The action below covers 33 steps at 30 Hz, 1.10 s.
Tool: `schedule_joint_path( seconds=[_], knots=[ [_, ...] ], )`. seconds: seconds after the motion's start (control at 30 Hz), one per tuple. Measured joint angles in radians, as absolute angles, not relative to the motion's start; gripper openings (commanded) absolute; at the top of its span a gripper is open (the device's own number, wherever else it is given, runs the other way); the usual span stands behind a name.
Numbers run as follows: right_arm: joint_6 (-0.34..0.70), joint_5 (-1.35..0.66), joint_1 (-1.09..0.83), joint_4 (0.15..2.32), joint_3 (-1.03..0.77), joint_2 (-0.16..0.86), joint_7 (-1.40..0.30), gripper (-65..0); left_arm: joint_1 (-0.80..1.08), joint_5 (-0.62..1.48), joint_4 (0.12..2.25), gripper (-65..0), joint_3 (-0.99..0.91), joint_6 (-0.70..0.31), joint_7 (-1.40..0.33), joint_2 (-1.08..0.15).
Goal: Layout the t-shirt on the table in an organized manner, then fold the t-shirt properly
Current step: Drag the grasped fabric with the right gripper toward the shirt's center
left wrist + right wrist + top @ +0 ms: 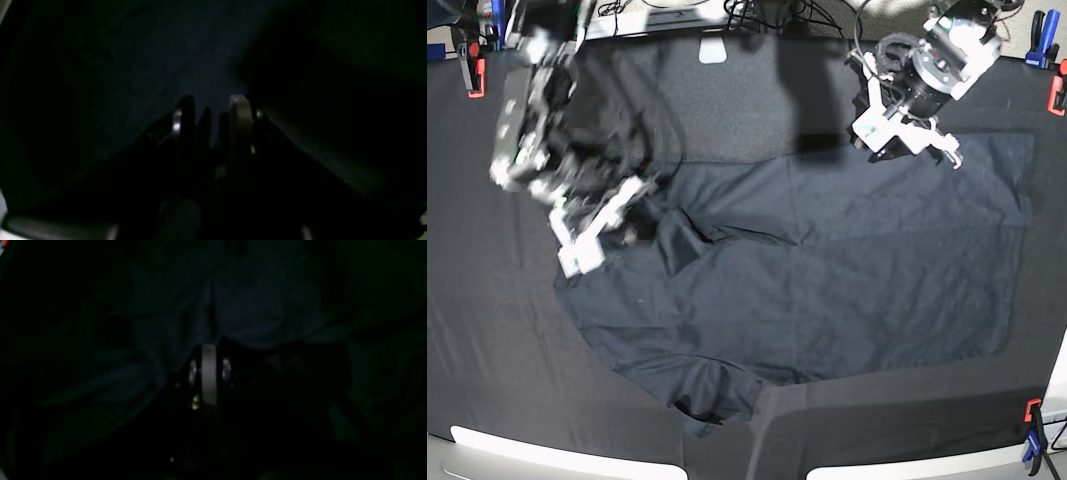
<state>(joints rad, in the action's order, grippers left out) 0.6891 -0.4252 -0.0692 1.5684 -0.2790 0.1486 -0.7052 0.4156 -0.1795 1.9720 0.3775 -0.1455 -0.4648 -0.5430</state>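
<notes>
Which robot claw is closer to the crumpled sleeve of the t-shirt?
The right claw. It sits shut right at the crumpled sleeve of the t-shirt. The left claw hovers far off, over the shirt's far upper edge.

Base cam overhead, looking straight down on the table (487,330), both arms in frame. Wrist cams ride just behind their fingers, aimed along them, very close to cloth, both badly underexposed. Shared region: the t-shirt (847,280), seen whole from base and as dark fabric (140,63) (253,306) in both wrist views.
</notes>
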Motion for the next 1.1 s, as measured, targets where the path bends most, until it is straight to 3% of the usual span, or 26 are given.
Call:
schedule_joint_path(
  seconds=[0.4, 0.73, 1.1],
  knots=[
    [0.689, -0.502, -0.111, 1.597, -0.261, -0.008, -0.762, -65.0, 0.415, -0.180, 1.972, -49.1, 0.377, -0.146, -0.465, -0.543],
    [0.689, -0.502, -0.152, 1.641, -0.090, -0.020, -0.782, -65.0, 0.415, -0.180, 1.972, -49.1, 0.377, -0.146, -0.465, -0.543],
    [0.689, -0.422, -0.181, 1.643, -0.161, -0.019, -0.775, -65.0, 0.415, -0.180, 1.972, -49.1, 0.377, -0.146, -0.464, -0.543]
  ],
)
